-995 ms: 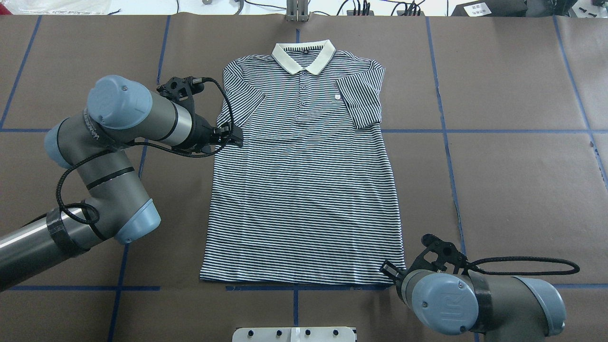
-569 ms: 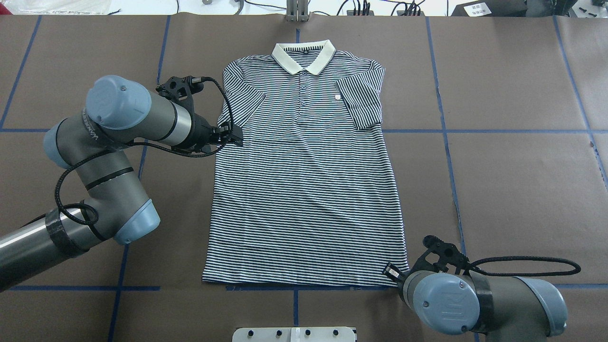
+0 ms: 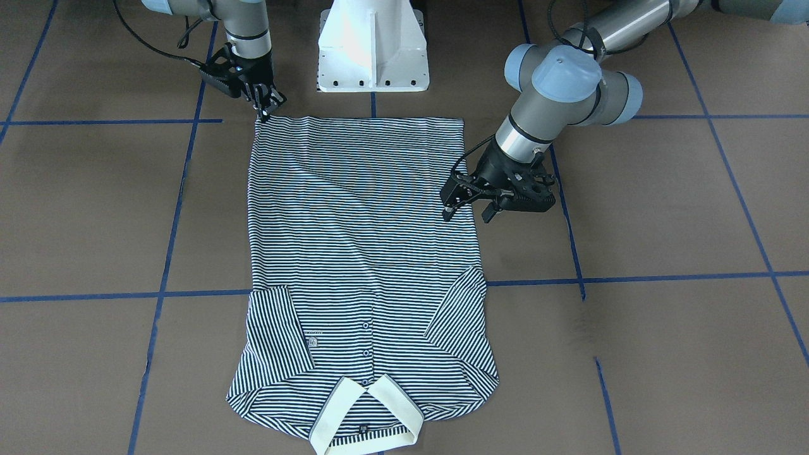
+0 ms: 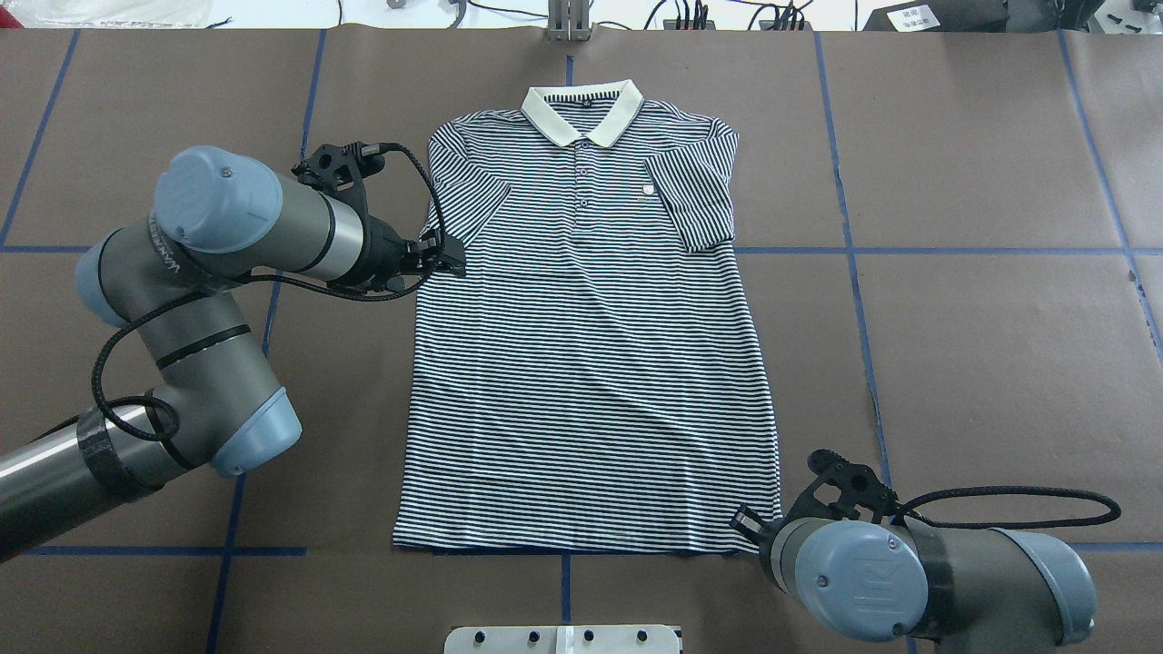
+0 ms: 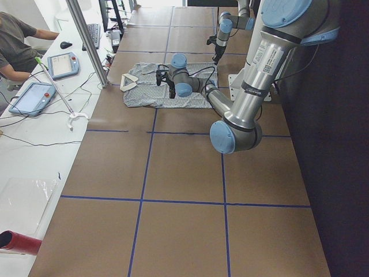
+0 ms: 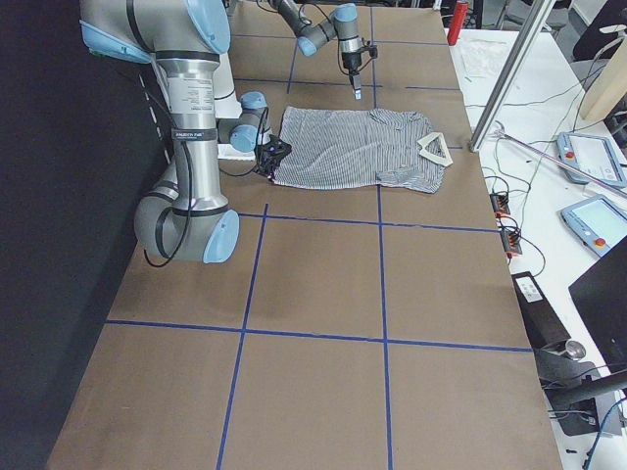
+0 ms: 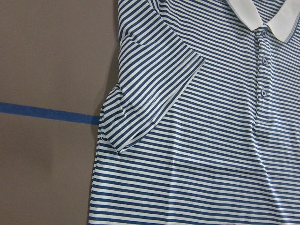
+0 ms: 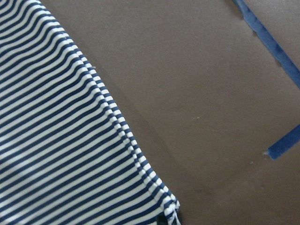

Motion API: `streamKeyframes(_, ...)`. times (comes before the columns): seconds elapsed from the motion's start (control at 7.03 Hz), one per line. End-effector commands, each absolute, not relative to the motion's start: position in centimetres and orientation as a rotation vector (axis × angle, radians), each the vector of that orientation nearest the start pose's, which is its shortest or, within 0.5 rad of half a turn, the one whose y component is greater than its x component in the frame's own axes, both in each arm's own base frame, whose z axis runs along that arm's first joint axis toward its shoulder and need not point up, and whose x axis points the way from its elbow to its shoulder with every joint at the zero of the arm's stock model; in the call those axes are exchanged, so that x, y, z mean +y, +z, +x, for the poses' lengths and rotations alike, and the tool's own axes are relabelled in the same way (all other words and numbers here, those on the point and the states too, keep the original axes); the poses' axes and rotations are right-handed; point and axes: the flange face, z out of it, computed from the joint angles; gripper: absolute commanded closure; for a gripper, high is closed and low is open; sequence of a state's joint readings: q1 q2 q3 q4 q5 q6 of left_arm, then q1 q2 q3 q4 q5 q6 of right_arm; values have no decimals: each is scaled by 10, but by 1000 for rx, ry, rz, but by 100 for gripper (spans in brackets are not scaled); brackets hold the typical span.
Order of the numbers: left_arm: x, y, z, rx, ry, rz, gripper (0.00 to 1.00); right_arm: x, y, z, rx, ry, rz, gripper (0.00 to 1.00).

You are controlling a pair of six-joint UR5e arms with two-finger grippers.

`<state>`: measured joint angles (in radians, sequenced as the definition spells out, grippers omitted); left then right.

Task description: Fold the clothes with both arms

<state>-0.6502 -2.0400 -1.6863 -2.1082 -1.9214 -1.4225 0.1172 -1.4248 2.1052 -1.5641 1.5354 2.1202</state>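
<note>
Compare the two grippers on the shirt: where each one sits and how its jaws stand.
The left gripper sits at a long side edge of the shirt; the right gripper is at a hem corner. The left gripper's jaws look spread across the edge; the right gripper's look closed on the corner. Both are at the cloth's border, but only the right one is low.

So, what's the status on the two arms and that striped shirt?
Right gripper shut on hem corner of polo shirt. Left gripper open, above its side edge. Shirt flat, face up, sleeves folded in. Nothing in the way.
</note>
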Motion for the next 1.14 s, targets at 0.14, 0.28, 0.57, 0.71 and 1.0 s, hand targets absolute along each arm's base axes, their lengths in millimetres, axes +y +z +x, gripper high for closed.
streamKeyframes(0.14,-310,269,503,1011,-399,48,12,-195,344,-483,-703,651,-120,100)
streamKeyframes(0.28,-261,290,519,972,-420,-28,13,-195,344,-483,-703,651,-120,100)
streamKeyframes(0.57,-227,318,526,905,-433,6,14,-195,345,-484,-702,651,-120,100)
streamKeyframes(0.71,-224,333,523,873,-431,6,14,-194,344,-484,-703,650,-121,100)
streamKeyframes(1.0,-216,334,526,869,-424,-4,23,-194,345,-484,-701,650,-120,100)
